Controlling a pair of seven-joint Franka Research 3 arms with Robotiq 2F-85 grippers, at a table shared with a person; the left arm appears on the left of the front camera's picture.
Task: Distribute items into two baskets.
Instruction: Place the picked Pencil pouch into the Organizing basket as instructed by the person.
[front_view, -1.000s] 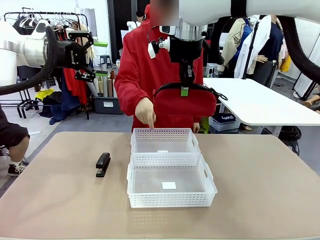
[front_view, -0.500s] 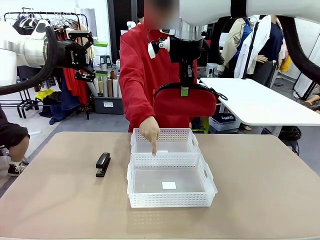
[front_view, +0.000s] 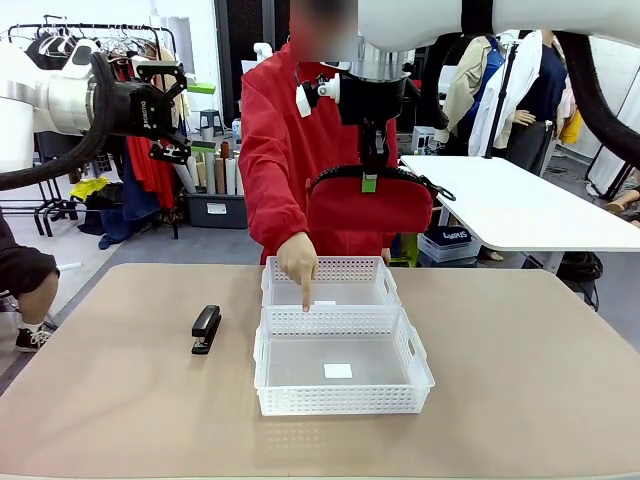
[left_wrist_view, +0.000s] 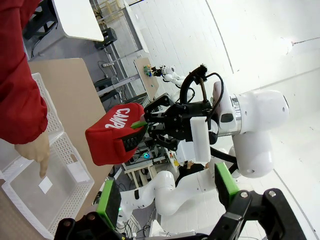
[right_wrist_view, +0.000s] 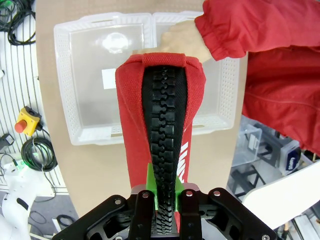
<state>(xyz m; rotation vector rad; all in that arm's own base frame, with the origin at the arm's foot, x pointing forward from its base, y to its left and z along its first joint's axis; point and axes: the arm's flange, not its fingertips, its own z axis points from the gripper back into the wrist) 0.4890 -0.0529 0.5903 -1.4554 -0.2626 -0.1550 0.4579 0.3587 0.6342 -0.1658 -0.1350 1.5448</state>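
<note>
Lower than before, the person's hand (front_view: 298, 262) points into the near basket (front_view: 345, 266) below your right gripper (front_view: 369, 183), which grips the red pouch (front_view: 368, 208). Your left gripper (front_view: 200, 117) is released.

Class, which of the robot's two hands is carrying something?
The right hand, shut on the top edge of the red pouch; the left hand is open and empty.

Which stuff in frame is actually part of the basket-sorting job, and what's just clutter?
Job:
- red pouch, clamped in the right gripper above the baskets
- black stapler, on the table
- near basket and far basket
- person's hand, pointing down at the baskets

Lying about:
- white side table
- clothes rack
- blue crate
</note>
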